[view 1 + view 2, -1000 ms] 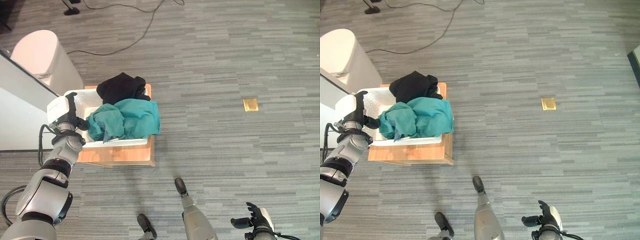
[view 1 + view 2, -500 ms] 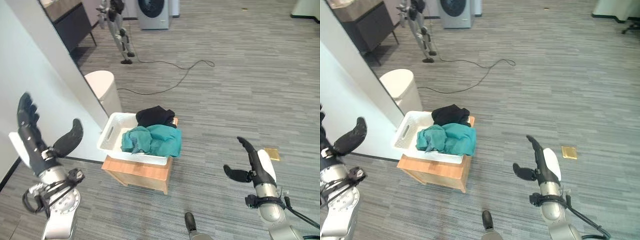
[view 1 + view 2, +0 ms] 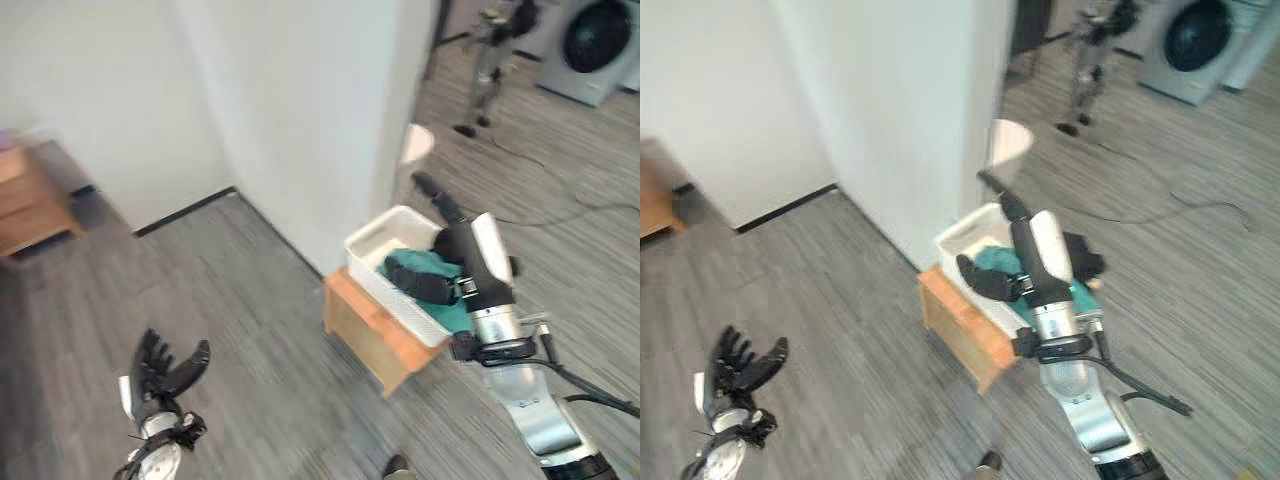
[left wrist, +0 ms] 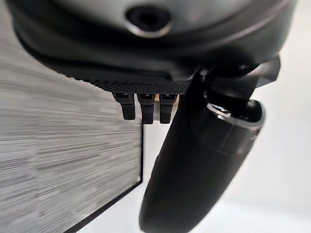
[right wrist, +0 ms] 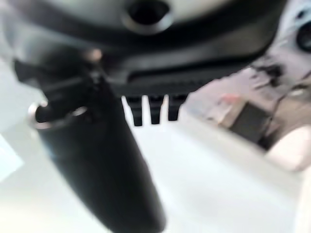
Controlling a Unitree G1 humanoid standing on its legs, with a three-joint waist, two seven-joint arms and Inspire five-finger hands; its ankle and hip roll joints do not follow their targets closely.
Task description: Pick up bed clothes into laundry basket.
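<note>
1. A white wall (image 3: 300, 110) takes up much of both eye views, its corner coming down just behind the laundry basket, with a dark skirting line along its foot on the left.
2. Grey striped carpet floor (image 3: 250, 330) spreads across the lower half of the scene and runs on to the right past the wall's corner.
3. A washing machine (image 3: 1190, 45) stands at the far upper right, and a two-legged robot stands on the floor near it; a thin cable trails over the carpet below them.
4. A low wooden table (image 3: 375, 330) sits against the wall's corner and bears the basket.
5. The white laundry basket (image 3: 385, 285) rests on that table, one end reaching past the table's edge.
6. Teal bed clothes (image 3: 455, 312) lie inside the basket; part of them is hidden behind the raised right arm.
7. The right hand (image 3: 452, 240) is held up in front of the basket, fingers straight and thumb spread, holding nothing.
8. The left hand (image 3: 160, 372) hangs low at the lower left above the carpet, well apart from the basket, fingers splayed wide and empty.
9. A piece of wooden furniture (image 3: 30, 200) shows blurred at the far left edge.
</note>
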